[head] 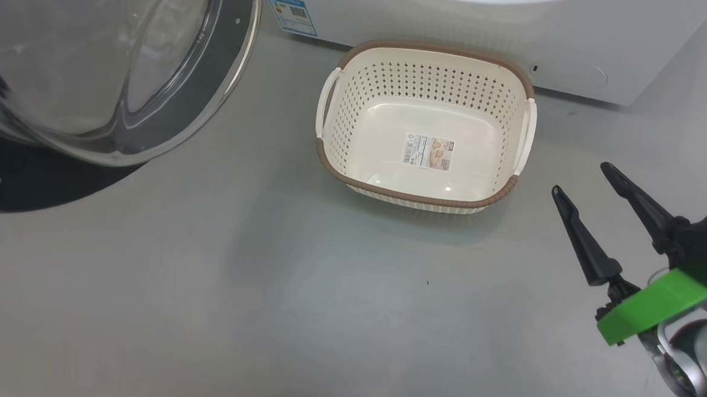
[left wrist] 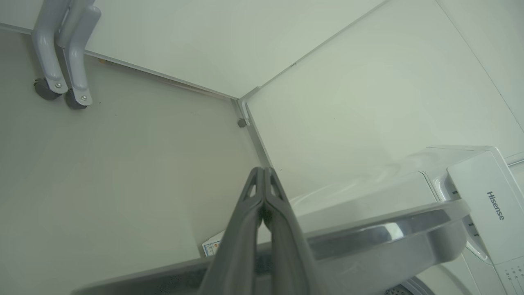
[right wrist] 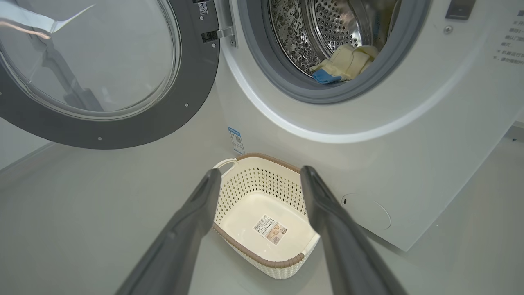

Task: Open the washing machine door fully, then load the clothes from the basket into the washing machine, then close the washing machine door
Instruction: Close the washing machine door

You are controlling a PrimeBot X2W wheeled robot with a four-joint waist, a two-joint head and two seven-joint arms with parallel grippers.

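R gripper [head: 581, 179] low at right, fingers angled up-left twd the basket [head: 421, 45], jaws wide apart. L gripper [left wrist: 262, 169] jaws pressed together, over the open washing machine door [right wrist: 196, 102] rim. The clothes [right wrist: 348, 61] sit inside the washing machine [right wrist: 409, 143] drum, basket on the floor [head: 213, 290] just in front.

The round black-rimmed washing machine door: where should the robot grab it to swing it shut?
Probably the wide black rim on the side farthest from the hinge, coming from behind the open door. The bulging clear glass bowl looks too wide and smooth to pinch; the rim gives a thin edge, with most leverage there.
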